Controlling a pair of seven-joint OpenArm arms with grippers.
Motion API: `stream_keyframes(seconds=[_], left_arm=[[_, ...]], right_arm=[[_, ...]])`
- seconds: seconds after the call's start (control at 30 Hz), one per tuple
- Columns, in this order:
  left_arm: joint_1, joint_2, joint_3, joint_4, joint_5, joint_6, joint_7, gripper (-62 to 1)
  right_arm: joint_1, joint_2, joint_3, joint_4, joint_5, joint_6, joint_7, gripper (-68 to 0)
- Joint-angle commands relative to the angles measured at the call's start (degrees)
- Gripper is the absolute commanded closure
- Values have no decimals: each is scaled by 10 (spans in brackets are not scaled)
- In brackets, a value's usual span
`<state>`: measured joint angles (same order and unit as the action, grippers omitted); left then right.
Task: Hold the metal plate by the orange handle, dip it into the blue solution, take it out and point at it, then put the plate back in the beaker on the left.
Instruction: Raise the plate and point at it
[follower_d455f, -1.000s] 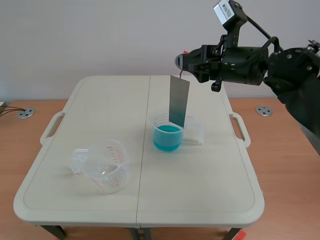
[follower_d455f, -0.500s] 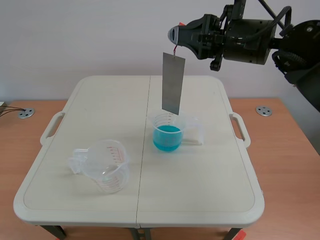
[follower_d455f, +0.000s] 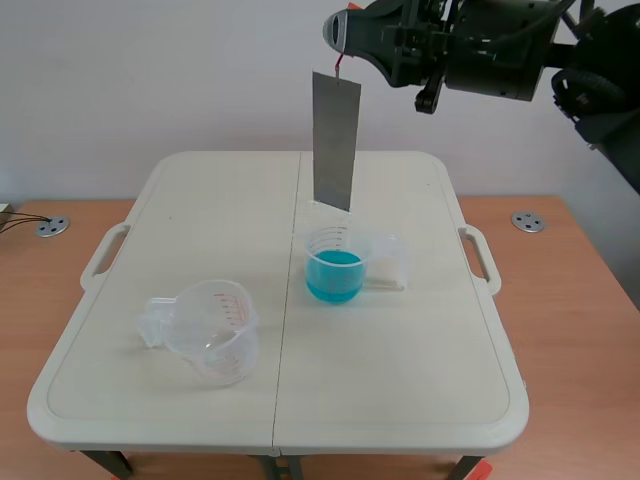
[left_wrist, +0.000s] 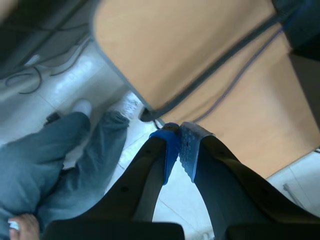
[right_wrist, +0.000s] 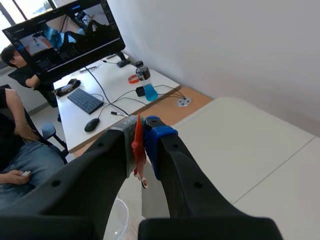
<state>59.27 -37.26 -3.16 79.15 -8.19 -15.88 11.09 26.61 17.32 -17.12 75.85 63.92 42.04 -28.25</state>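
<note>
An office-like lab: desk (right_wrist: 125, 92) with monitor (right_wrist: 65, 37), keyboard (right_wrist: 86, 101) and mouse (right_wrist: 91, 125) (a person (right_wrist: 20, 75) seated alongside).

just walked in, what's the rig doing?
The right gripper holds the plate by its orange handle, hanging clear above the beaker of blue solution. The empty beaker sits on the table to its left, nearer the robot. The left gripper is shut on nothing, over the floor.
</note>
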Motion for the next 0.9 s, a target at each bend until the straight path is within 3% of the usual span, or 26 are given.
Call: stream_keyframes(seconds=[0.0, 0.17, 0.33, 0.5, 0.7, 0.87], left_arm=[[-12, -20, -16, 3, -26, 1, 0, -27], [-56, -76, -55, 3, -110, 1, 26, -28], [-123, -124, -73, 3, -172, 1, 32, -27], [-215, -154, -72, 3, -197, 1, 40, -27], [-333, -171, -58, 3, -265, -4, 50, -27], [-443, -170, 0, 3, -273, -36, 55, -27]], right_arm=[[9, 6, 14, 16, 13, 7, 7, -15], [9, 6, 19, 29, 13, 7, 2, -15], [9, 6, 19, 29, 24, 7, -6, -15], [9, 6, 19, 29, 24, 7, -6, -15], [8, 6, 19, 29, 24, 7, -6, -15], [8, 6, 19, 29, 24, 7, -8, -15]])
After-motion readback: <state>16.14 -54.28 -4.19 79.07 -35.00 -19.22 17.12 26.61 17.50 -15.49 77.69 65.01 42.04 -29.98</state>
